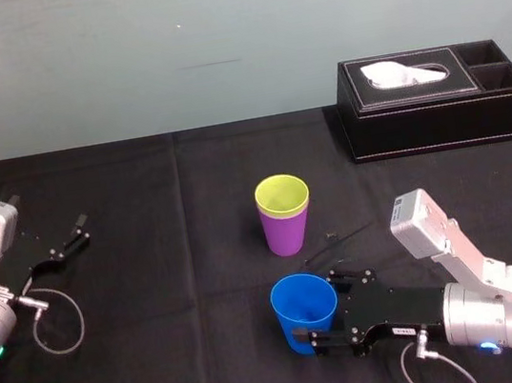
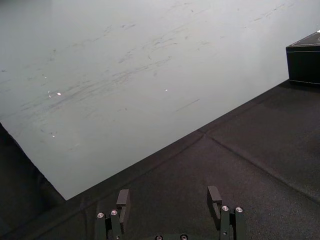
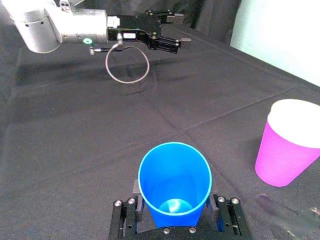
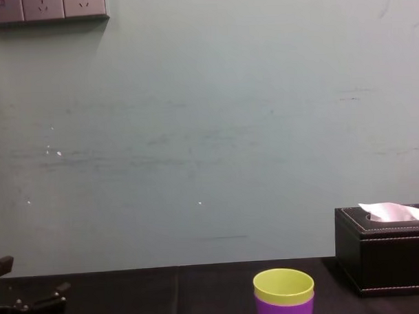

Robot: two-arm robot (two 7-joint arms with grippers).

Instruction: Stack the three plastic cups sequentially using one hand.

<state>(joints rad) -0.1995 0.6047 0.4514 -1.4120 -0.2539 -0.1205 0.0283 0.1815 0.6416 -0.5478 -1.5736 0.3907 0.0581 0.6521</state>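
The right pincer (image 1: 319, 313) is clamped on the blue cup (image 1: 304, 308), one finger on each side, and the cup's open mouth faces up. Just behind it on the black worktop (image 1: 174, 290) stands the purple cup (image 1: 286, 230) with the yellow-green cup (image 1: 282, 195) sitting inside it. The left pincer (image 1: 70, 237) rests far off on the left with its fingers apart

yellow-green cup (image 4: 283, 284) nested in purple cup (image 4: 284, 310), black tissue box (image 4: 384, 260) at right, left end effector (image 4: 33, 279) far left
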